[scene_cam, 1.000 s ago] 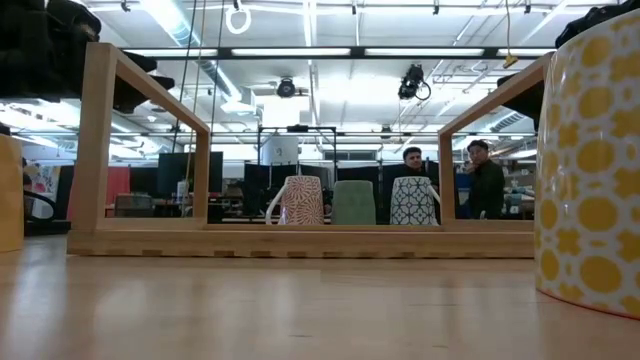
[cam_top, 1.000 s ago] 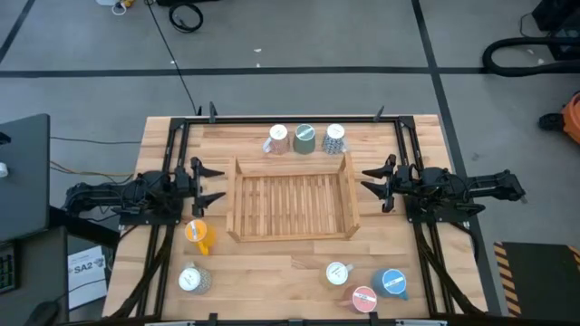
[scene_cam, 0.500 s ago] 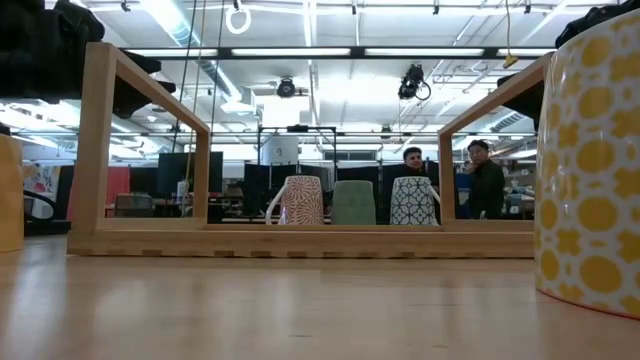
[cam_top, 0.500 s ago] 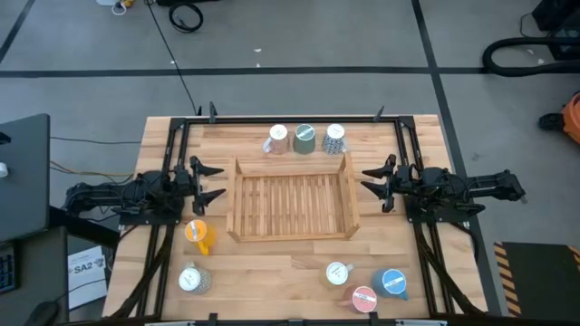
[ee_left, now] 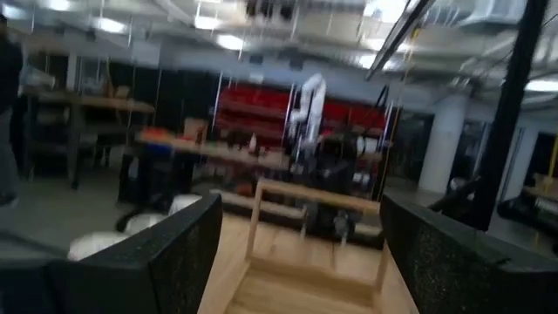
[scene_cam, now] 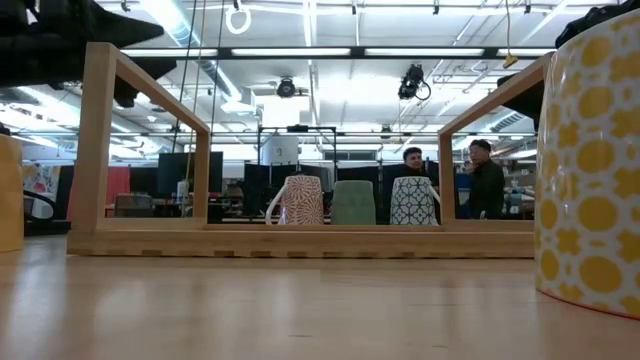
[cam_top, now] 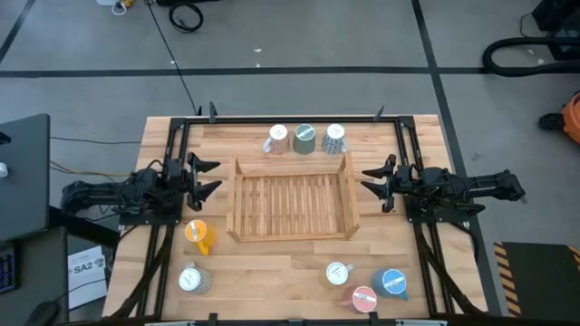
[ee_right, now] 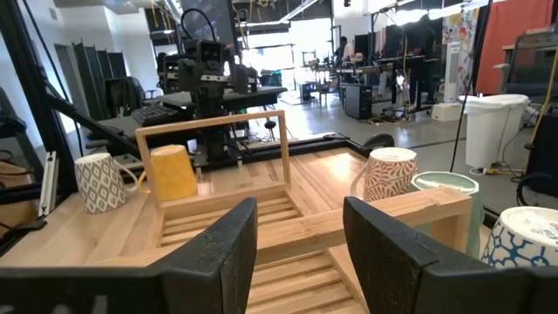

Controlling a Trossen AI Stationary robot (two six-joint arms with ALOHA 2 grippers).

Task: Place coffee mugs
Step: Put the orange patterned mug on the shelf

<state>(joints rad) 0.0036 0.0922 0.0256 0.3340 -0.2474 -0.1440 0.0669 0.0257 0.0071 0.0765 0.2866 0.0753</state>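
Note:
Eight mugs stand on the table around a wooden slatted tray [cam_top: 292,199]. A pink-patterned mug [cam_top: 277,139], a green one [cam_top: 304,138] and a speckled one [cam_top: 334,138] stand in a row beyond the tray's far side. An orange mug [cam_top: 198,234] and a grey-patterned one [cam_top: 191,279] stand near left. A yellow-patterned mug [cam_top: 337,273], a pink one [cam_top: 363,298] and a blue one [cam_top: 391,282] stand near right. My left gripper [cam_top: 205,177] hangs open at the tray's left side. My right gripper [cam_top: 373,182] hangs open at its right side. Both point at the tray.
Black rails [cam_top: 172,136] run along the table's left, right and far edges. In the low view the yellow-patterned mug [scene_cam: 590,160] stands close at the right and the tray's frame [scene_cam: 100,140] spans the middle. People [scene_cam: 487,180] stand in the room beyond the table.
My left gripper has risen a little and shifted slightly toward the far edge, still open; its wrist picture is blurred by the motion. The right arm and all the mugs have stayed where they were.

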